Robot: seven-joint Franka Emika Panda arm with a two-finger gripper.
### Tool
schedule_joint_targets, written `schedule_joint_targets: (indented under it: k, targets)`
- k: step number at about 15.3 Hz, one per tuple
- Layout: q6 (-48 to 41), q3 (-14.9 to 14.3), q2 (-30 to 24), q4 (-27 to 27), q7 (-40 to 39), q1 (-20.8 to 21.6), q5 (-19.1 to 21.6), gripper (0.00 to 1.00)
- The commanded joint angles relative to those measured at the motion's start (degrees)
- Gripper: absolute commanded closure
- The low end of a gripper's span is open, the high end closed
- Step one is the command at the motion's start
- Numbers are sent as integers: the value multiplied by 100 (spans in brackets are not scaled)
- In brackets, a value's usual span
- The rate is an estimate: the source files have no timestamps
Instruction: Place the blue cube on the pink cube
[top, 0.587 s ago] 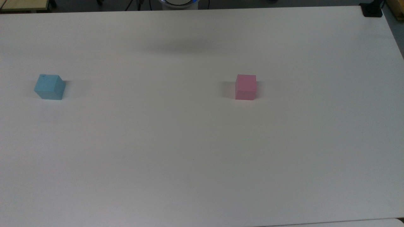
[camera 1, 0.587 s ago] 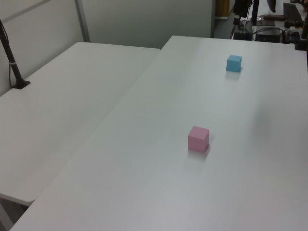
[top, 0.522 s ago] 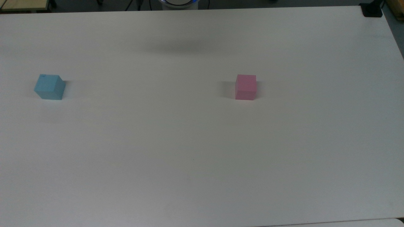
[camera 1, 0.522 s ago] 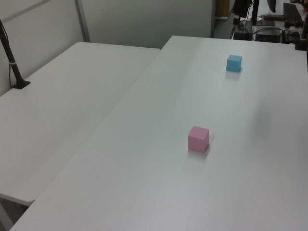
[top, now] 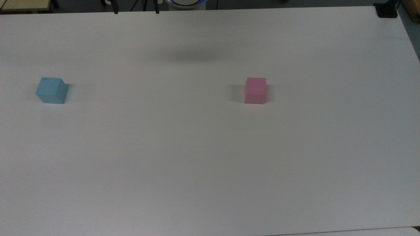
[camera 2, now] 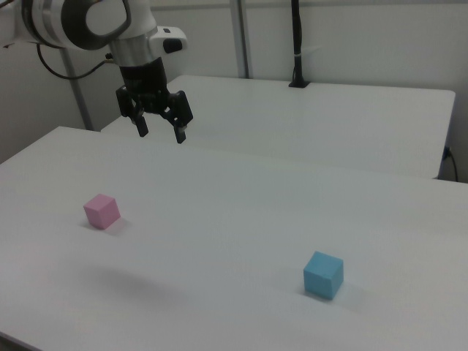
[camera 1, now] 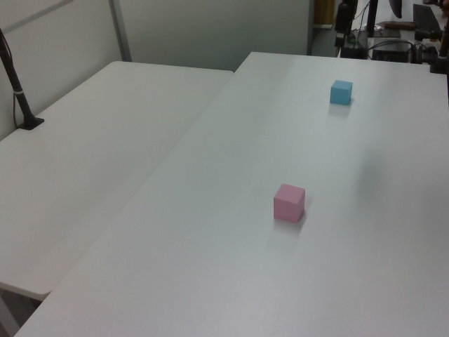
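Note:
The blue cube (top: 51,90) (camera 1: 341,92) (camera 2: 323,275) rests on the white table (top: 197,164) near the top view's left edge. The pink cube (top: 255,90) (camera 1: 289,203) (camera 2: 101,211) stands apart from it, right of centre in the top view. My gripper (camera 2: 161,135) hangs high above the table, open, with nothing between its fingers. In the top view its two dark fingertips (top: 115,9) poke in at the upper edge, and the gripper (top: 136,9) is far from both cubes.
A second white table (camera 1: 84,154) adjoins this one. A black pole (camera 1: 17,91) (camera 2: 296,44) is clamped to it. A black clamp (top: 387,9) sits on the top view's upper right table corner. The robot base (top: 185,2) is at the far edge.
The open fingertips have come into the top view's upper edge, and the arm's shadow on the table has shifted and shrunk. Both cubes stay where they were.

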Motion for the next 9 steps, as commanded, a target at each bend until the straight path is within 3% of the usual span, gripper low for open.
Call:
schedule_joint_targets:
  k: [1, 9]
  targets:
    - [-91, -64, 25, 176, -125, -1, -91, 0]
    - [-91, -117, 60, 430, -213, -378, 6, 0]
